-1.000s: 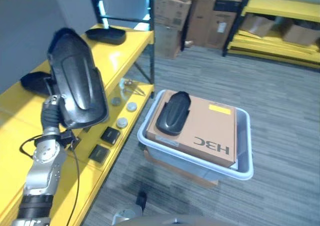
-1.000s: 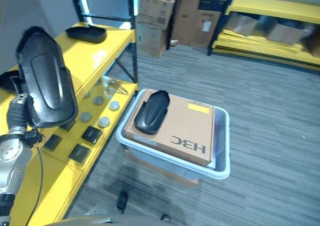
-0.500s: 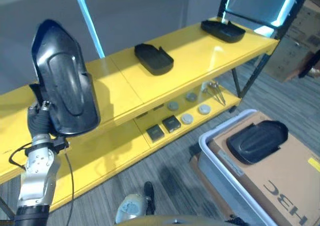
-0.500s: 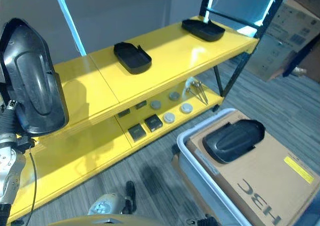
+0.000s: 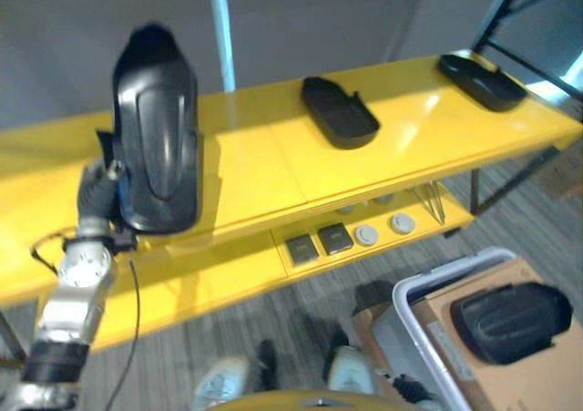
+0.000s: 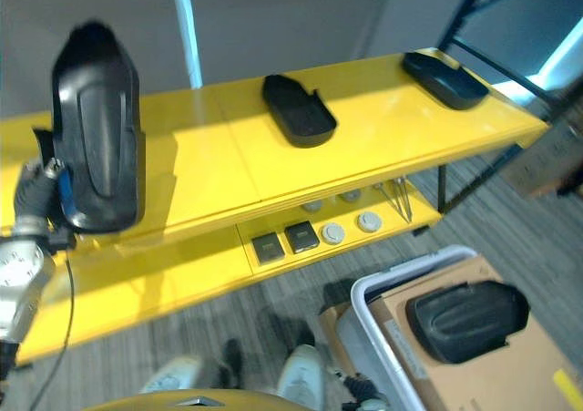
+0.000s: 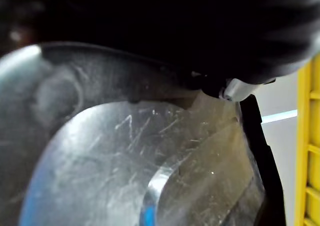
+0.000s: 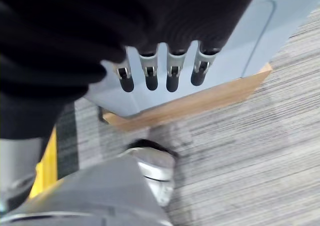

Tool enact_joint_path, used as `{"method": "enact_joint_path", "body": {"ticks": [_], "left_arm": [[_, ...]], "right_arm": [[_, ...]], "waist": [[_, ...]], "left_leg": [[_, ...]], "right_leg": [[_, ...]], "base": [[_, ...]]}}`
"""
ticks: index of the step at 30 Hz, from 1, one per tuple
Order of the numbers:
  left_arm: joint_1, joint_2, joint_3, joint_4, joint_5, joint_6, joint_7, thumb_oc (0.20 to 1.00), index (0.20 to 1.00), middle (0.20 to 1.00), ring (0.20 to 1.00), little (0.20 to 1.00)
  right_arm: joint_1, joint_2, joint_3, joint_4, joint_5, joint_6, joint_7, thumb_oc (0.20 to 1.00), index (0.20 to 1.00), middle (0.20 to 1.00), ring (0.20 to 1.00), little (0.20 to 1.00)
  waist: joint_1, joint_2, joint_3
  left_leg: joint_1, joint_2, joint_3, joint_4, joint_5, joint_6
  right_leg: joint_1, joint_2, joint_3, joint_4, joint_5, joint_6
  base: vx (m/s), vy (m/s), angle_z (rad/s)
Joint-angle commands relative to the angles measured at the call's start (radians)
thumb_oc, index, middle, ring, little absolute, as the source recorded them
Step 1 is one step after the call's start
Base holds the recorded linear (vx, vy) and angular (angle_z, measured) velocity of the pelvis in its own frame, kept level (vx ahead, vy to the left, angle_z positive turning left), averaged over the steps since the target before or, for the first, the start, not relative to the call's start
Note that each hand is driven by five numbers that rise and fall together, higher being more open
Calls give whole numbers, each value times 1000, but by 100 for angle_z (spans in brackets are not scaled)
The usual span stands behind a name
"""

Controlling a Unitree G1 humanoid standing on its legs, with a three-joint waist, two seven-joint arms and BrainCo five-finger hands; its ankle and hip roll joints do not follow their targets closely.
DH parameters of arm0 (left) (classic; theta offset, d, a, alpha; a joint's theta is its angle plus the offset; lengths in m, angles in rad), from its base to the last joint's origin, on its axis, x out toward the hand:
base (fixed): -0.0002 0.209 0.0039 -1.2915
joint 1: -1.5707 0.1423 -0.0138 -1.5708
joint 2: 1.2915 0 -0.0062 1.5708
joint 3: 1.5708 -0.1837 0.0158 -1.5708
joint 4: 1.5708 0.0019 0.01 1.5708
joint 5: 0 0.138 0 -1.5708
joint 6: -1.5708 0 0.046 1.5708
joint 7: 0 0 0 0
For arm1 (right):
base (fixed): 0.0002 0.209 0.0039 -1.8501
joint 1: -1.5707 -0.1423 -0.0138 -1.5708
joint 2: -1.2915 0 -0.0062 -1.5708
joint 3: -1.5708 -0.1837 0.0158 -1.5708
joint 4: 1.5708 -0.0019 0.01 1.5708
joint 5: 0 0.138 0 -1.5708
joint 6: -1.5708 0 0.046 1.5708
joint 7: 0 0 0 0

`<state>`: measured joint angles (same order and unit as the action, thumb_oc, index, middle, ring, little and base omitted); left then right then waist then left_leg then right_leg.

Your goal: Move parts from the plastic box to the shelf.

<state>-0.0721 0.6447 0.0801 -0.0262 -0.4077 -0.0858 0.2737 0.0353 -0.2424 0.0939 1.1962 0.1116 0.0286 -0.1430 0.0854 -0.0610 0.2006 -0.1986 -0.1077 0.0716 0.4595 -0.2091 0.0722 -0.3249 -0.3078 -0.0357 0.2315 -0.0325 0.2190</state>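
Left eye view, left hand (image 5: 102,185) gripping black part (image 5: 157,128), no legible writing

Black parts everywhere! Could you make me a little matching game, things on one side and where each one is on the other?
Things:
1. Large black part
2. Part with a notched end
3. Part on the cardboard
4. Small square blocks

Places:
A. Lower shelf board, beside round discs
B. Held upright at the left hand, in front of the shelf
C. In the plastic box
D. Lying on the top shelf board

Pairs: 1-B, 2-D, 3-C, 4-A
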Motion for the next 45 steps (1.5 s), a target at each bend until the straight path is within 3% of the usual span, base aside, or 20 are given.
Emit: {"method": "enact_joint_path", "body": {"ticks": [1,5,7,10,25,30,33,36,38,45], "left_arm": [[-30,-36,76,-88,-9,-27,26,200,200,200,200,200],[9,-80,77,-125,7,0,17,200,200,200,200,200],[-8,-110,71,-141,20,54,20,200,200,200,200,200],[-57,-113,43,-122,40,89,24,200,200,200,200,200],[-67,-66,41,-47,76,147,23,200,200,200,200,200],[-126,-12,17,16,99,309,-30,200,200,200,200,200],[-156,9,1,51,97,353,-2,200,200,200,200,200],[-261,57,-72,239,119,440,1,200,200,200,200,200],[-337,83,-121,400,144,424,-1,200,200,200,200,200],[-510,108,-187,695,103,430,39,200,200,200,200,200]], "right_arm": [[27,-55,16,-17,-11,6,12,1000,1000,1000,1000,1000],[42,-78,18,-64,-25,51,23,1000,1000,1000,1000,1000],[59,-90,9,-85,-3,76,7,1000,1000,1000,1000,1000],[77,-94,1,-97,7,90,-5,1000,1000,1000,1000,1000],[79,-77,40,-142,-22,110,14,1000,1000,1000,1000,1000],[75,-98,64,-163,-67,137,31,1000,1000,1000,1000,1000],[77,-108,72,-172,-78,147,41,1000,1000,1000,1000,1000],[70,-122,111,-175,-91,155,58,1000,1000,1000,1000,1000],[61,-134,138,-183,-89,167,66,1000,1000,1000,1000,1000],[54,-146,180,-152,-103,153,80,1000,1000,1000,1000,1000]], "waist": [[-14,67,-40],[-11,51,-54],[-18,46,-58],[-39,51,-63],[-65,70,-85],[-86,78,-93],[-95,80,-96],[-118,86,-106],[-132,91,-108],[-171,101,-110]], "left_leg": [[186,127,-2,-372,128,-72],[169,197,12,-350,164,-124],[140,240,80,-317,188,-152],[140,282,151,-329,215,-164],[207,269,159,-418,229,-159],[216,270,180,-424,233,-160],[220,270,185,-426,233,-160],[229,271,198,-430,235,-159],[229,273,204,-427,235,-157],[237,282,230,-424,231,-157]], "right_leg": [[221,56,-112,-116,139,-5],[296,89,-152,-163,101,-20],[332,99,-209,-184,89,-38],[348,108,-263,-188,74,-48],[356,115,-240,-188,61,-49],[358,113,-230,-205,71,-41],[359,112,-226,-209,73,-38],[358,113,-216,-209,74,-34],[352,114,-209,-205,72,-35],[346,120,-190,-200,63,-40]], "base": [[156,-299,32],[117,-206,41],[78,-233,15],[2,-96,58],[27,14,-1],[0,15,-3],[13,10,-6],[23,6,-3],[14,5,-4],[19,-1,-10]]}}
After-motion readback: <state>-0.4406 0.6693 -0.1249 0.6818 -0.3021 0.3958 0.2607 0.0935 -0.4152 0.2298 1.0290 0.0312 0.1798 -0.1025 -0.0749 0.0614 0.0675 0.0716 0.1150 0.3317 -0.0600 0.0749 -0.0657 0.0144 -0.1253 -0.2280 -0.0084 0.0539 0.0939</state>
